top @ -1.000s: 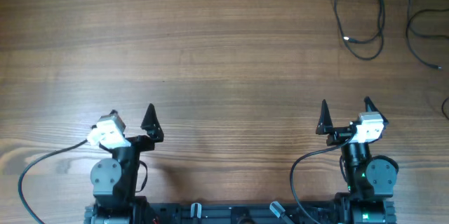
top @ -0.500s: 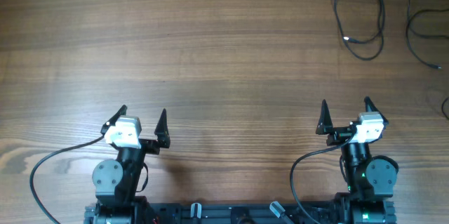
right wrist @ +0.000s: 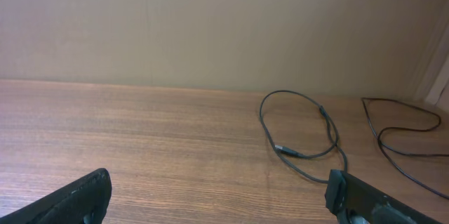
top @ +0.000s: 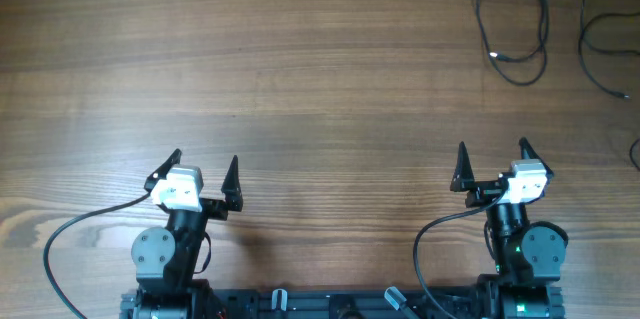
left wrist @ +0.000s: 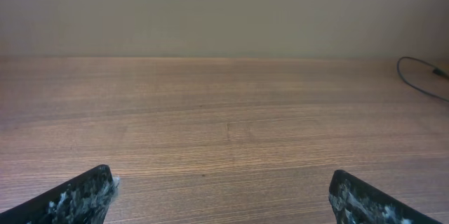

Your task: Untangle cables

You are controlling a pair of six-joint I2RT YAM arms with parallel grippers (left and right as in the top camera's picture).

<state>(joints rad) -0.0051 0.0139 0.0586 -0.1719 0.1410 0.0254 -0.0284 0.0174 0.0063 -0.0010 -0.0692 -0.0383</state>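
Jaws stand spread as wide as they go on both arms, with nothing between them: the left gripper (top: 205, 159) and the right gripper (top: 492, 146) hover at the near edge of the table (top: 320, 79) and pinch nothing. Just ahead of each pair of tips is only wood grain.

The cables lie on the right gripper's side. Roughly level with it and far out to its right, a short bit of cord (top: 635, 154) shows at the border of the overhead view. Well ahead of it and slightly right lies one cable (top: 546, 21) in a single loose loop, its small plug end (right wrist: 280, 148) on the side facing the gripper. Further right, a second cable (top: 585, 44) wanders in open bends, apart from the first, and runs out of view. From the left gripper all of this is far ahead and far across to the right, and only a sliver of cord shows at the edge of its wrist view. No knot is visible among them.

The cords look thin, light and limp, likely to drape and drag rather than hold shape, and to slip through a loose pinch. The plug, stiffer and thicker, seems the surest place to take hold. Failing that, a straight run of cord would serve, with the tips brought right down to the wood because it lies flat.
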